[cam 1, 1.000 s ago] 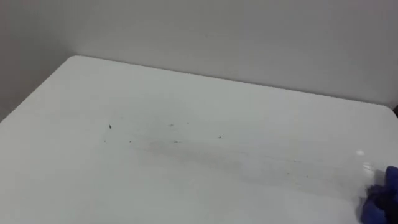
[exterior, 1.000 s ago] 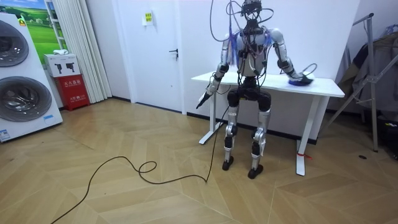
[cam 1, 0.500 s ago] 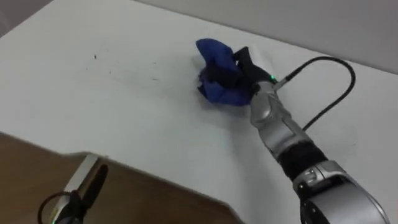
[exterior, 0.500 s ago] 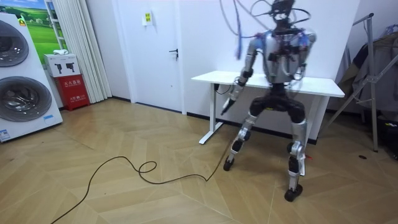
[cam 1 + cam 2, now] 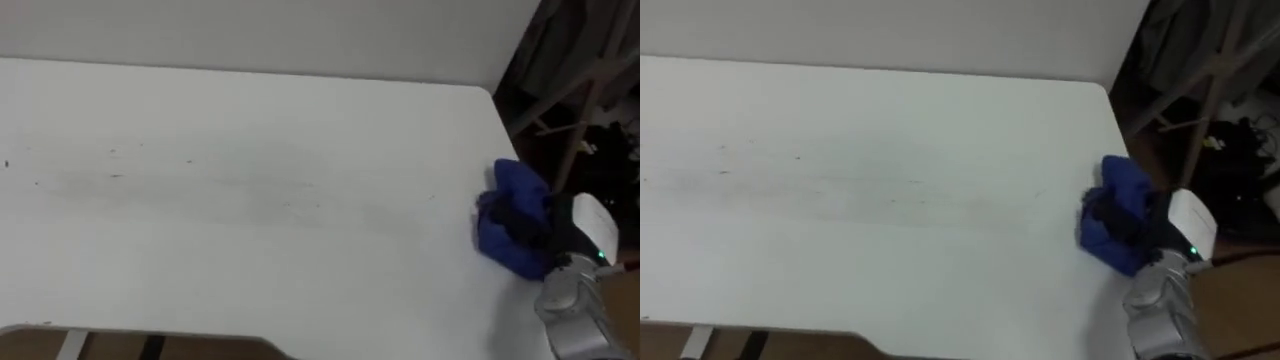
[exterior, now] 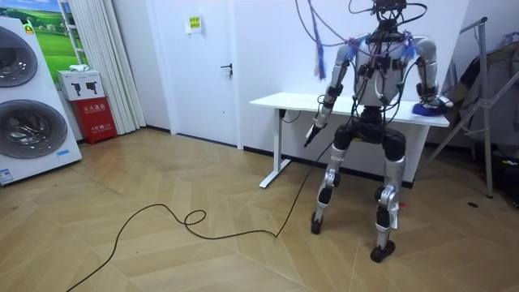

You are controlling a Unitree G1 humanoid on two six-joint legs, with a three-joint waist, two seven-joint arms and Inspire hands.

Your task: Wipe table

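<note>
I am seeing my right hand (image 5: 558, 226) at the frame's right edge; its fingers (image 5: 522, 214) are curling into the blue cloth (image 5: 502, 242), which is lying on the white worktop (image 5: 250, 200).

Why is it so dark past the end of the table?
Left eye view: the table is evenly lit, without glare; past its right end, clutter sits in shade. Room view: a rack stands at that end, and the room is bright.
</note>
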